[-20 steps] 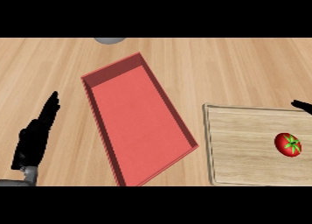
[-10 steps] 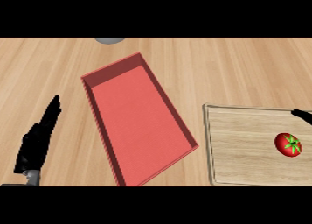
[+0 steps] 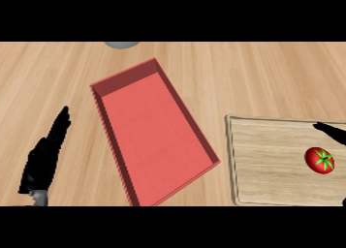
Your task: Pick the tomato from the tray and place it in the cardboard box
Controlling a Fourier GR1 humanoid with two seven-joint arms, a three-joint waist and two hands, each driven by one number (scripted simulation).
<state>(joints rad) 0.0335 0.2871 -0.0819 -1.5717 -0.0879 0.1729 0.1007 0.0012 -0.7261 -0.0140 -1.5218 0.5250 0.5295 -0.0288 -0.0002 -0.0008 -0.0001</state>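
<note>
On your left, the left hand [image 3: 43,162] stands with straight fingers, holding nothing. Next you see one shallow red box [image 3: 154,140]. Right of it, one wooden tray [image 3: 268,160] carries one tomato [image 3: 320,160]. The right hand [image 3: 338,134] shows at the right edge, fingers extended, clear of the tomato.

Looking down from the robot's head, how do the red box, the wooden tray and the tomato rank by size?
1. Red box.
2. Wooden tray, though the view's edge cuts it off, so it may match the box.
3. Tomato, clearly smallest.
</note>
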